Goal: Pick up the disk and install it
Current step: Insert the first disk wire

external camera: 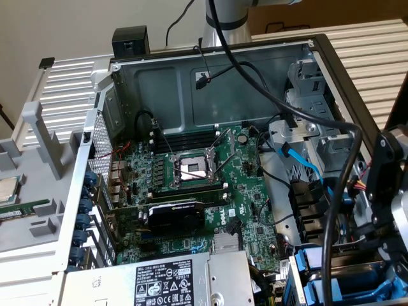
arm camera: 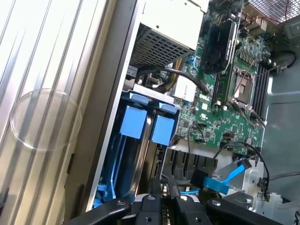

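The disk [arm camera: 125, 161] stands edge-up in the drive bay at the case's corner. It is a blue carrier with a silver metal side and a blue tab at its far end. A second blue carrier [arm camera: 162, 130] sits in the slot beside it. My gripper [arm camera: 162, 200] hovers at the near end of these slots, just over the disk's edge, its black fingers [arm camera: 151, 202] drawn close together. I cannot tell whether they touch the disk. In the exterior view my gripper [external camera: 384, 197] hangs at the right edge, above the blue carriers [external camera: 317, 266].
The open case holds the green motherboard [external camera: 252, 210] with its processor socket [external camera: 193, 169], a black graphics card [external camera: 175, 215] and the power supply [external camera: 172, 280]. Black cables [external camera: 331, 191] and a blue data cable [arm camera: 233, 174] cross near the bay. A ribbed panel [arm camera: 51, 70] flanks the case.
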Motion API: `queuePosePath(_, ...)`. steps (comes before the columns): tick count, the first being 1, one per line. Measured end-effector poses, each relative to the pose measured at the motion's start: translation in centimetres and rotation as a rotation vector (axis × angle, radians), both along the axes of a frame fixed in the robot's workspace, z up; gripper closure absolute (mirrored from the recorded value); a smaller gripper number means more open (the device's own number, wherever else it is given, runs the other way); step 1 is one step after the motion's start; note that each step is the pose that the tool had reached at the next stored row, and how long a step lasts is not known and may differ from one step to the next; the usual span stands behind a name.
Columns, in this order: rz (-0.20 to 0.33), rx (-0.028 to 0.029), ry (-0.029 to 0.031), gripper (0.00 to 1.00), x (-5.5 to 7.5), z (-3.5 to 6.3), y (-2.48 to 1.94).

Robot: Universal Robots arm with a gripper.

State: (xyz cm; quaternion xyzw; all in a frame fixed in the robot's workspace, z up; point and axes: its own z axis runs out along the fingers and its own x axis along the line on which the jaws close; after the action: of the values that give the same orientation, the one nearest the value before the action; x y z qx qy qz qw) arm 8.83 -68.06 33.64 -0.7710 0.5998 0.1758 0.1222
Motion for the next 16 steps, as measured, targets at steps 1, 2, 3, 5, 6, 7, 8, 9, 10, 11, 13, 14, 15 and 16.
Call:
queuePosePath(1,0.000,-0.0024,-0.0014,0.83,-0.04,0.01,0.01)
queuePosePath(2,-0.001,-0.0048,-0.0025,0.83,-0.08,0.03,0.01)
queuePosePath(3,-0.001,-0.0072,-0.0034,0.83,-0.14,0.04,0.01)
queuePosePath(5,-0.002,-0.0112,-0.0050,0.83,-0.26,0.05,0.02)
queuePosePath(6,-0.003,-0.0131,-0.0056,0.83,-0.33,0.05,0.02)
queuePosePath(7,-0.004,-0.0151,-0.0060,0.83,-0.39,0.06,0.03)
queuePosePath(8,-0.004,-0.0171,-0.0065,0.83,-0.45,0.06,0.03)
queuePosePath(9,-0.005,-0.0193,-0.0068,0.83,-0.51,0.06,0.03)
queuePosePath(10,-0.006,-0.0213,-0.0072,0.83,-0.56,0.05,0.03)
queuePosePath(11,-0.006,-0.0236,-0.0073,0.83,-0.58,0.06,0.03)
queuePosePath(13,-0.008,-0.0287,-0.0072,0.83,-0.60,0.06,0.04)
queuePosePath(14,-0.009,-0.0312,-0.0072,0.83,-0.62,0.06,0.04)
queuePosePath(15,-0.010,-0.0336,-0.0072,0.83,-0.63,0.06,0.06)
queuePosePath(16,-0.010,-0.0357,-0.0073,0.83,-0.63,0.07,0.07)
